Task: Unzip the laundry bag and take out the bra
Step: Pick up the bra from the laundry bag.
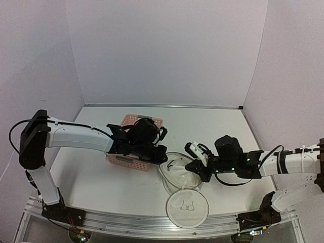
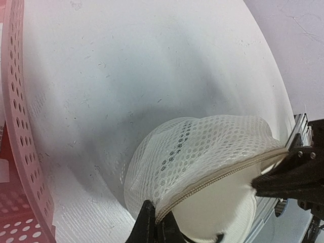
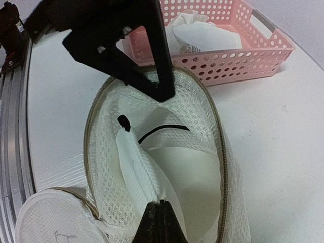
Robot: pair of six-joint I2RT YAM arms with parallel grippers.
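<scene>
White mesh gapes on the tabletop [image 1: 101, 182]: the laundry bag [image 1: 182, 174] lies unzipped between my arms, just right of the pink basket [image 1: 126, 160]. My left fingers [image 2: 144, 228] are clamped on its far zipper rim, propping the mouth. My right fingers [image 3: 152, 228] are closed over the open mouth on a white fold, seemingly the bra [image 3: 177, 167], whose cup and black strap stretch away from them toward the left fingers.
</scene>
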